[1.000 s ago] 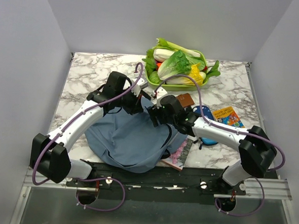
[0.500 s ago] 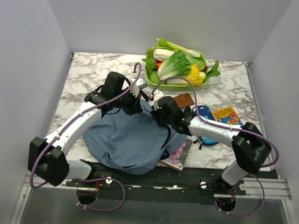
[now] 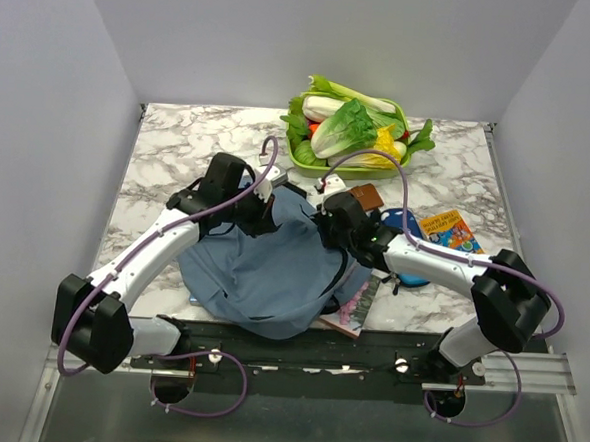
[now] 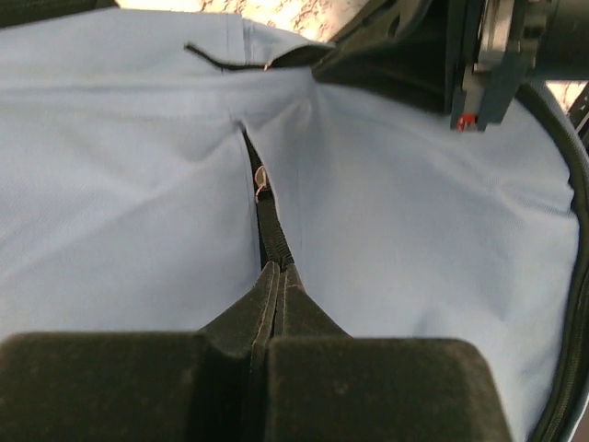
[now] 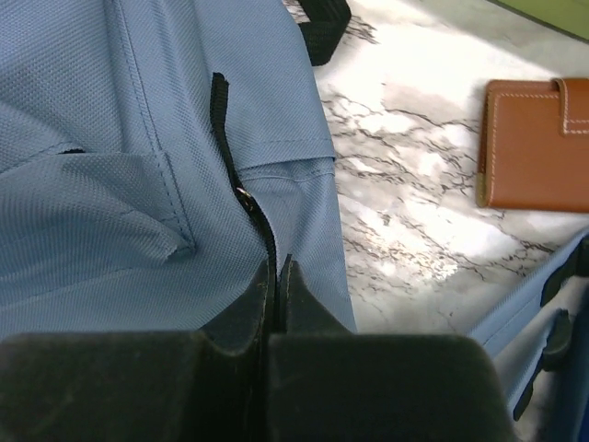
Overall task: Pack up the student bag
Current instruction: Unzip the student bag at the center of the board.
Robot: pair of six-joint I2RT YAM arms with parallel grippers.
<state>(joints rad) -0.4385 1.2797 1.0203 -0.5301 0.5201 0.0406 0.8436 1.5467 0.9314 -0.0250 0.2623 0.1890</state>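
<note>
My left claw (image 4: 276,269) was pinched shut on a thin black zip strip (image 4: 269,226) of the soft grey-blue cloth backpack (image 3: 262,269). The bag stood in the lower middle of the top view, its top held up by my claws. My right claw (image 5: 276,262) was shut too, on a short black pull tab (image 5: 221,106).

I think packing had hardly begun. The pink book (image 3: 355,305) was half under the bag. The brown leather wallet (image 3: 365,197), blue oval pencil case (image 3: 403,223) and orange picture book (image 3: 451,230) all lay outside, to the right. A green tray of vegetables (image 3: 313,166) sat at the upper middle, out of the way.
</note>
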